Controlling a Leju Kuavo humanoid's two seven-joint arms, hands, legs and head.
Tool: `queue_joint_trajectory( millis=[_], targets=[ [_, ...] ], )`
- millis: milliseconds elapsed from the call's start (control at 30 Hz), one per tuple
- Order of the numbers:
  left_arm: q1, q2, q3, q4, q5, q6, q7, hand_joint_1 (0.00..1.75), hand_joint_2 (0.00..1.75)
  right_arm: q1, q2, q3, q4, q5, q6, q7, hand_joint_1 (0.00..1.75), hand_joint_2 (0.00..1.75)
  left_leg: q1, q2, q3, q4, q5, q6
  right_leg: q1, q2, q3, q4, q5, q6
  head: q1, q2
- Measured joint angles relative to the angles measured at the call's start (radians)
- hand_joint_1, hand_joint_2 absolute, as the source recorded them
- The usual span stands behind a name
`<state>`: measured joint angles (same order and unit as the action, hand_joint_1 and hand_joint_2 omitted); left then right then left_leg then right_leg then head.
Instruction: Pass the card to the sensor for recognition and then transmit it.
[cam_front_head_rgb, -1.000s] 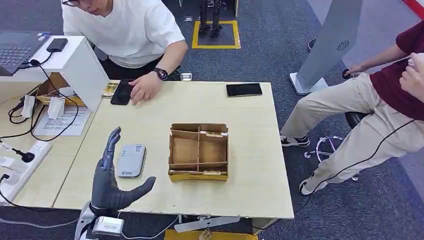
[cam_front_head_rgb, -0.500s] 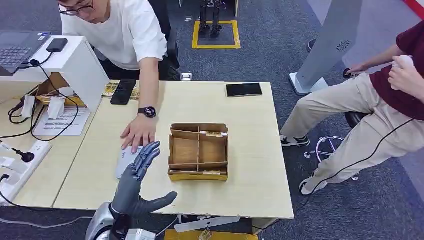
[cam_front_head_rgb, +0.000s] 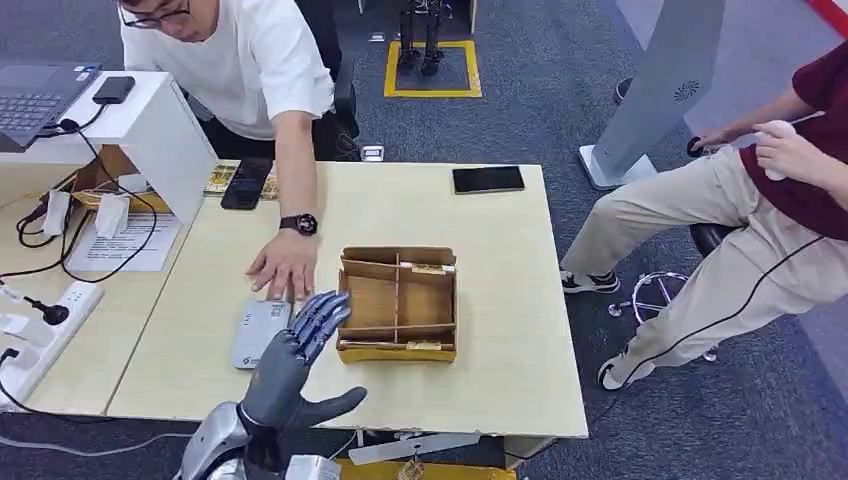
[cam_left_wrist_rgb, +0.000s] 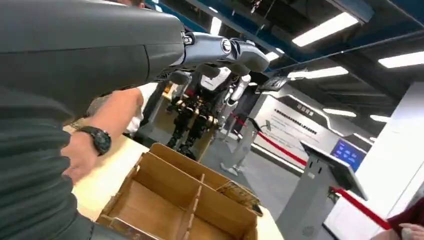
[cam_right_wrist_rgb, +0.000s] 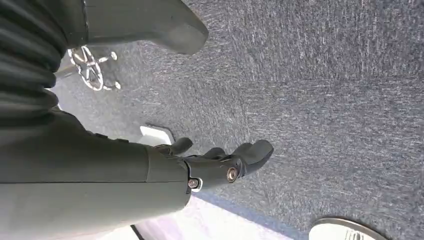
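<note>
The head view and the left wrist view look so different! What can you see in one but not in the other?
From the head view: the grey sensor on the table, two dark phones, and a seated person's legs. From the left wrist view: ceiling lights, a standing robot, a kiosk with a blue screen. Both share the cardboard box, the person's hand with a watch, and the robot's left hand.

Pale wood-grain counter (cam_front_head_rgb: 500, 330), matt and smooth; brown corrugated cardboard box (cam_front_head_rgb: 398, 303); rough blue-grey carpet floor (cam_front_head_rgb: 560, 100); dull grey plastic left hand (cam_front_head_rgb: 285, 365).
</note>
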<state>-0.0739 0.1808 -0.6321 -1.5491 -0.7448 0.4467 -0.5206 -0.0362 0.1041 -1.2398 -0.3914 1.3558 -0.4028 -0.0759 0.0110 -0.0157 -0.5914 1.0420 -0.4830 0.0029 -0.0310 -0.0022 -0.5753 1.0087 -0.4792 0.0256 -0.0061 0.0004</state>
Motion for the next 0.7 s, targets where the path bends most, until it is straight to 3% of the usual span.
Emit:
queue_joint_trajectory(
  millis=[467,700],
  targets=[
    [-0.136,0.016,-0.135,0.167,-0.362,0.034,0.303,0.0,1.75,-0.013,-0.008,0.0,0.02,0.024,0.0,0.003,0.0,1.75,0.0,0.0,0.0,0.0,0.0,0.0,0.0,0.0,0.0,0.0,0.0,0.0,0.0,0.0],
    [-0.164,0.017,-0.167,0.214,-0.381,0.036,0.325,0.0,1.75,-0.015,-0.009,0.0,0.027,0.024,-0.001,0.004,0.0,1.75,0.0,0.0,0.0,0.0,0.0,0.0,0.0,0.0,0.0,0.0,0.0,0.0,0.0,0.0]
  ],
)
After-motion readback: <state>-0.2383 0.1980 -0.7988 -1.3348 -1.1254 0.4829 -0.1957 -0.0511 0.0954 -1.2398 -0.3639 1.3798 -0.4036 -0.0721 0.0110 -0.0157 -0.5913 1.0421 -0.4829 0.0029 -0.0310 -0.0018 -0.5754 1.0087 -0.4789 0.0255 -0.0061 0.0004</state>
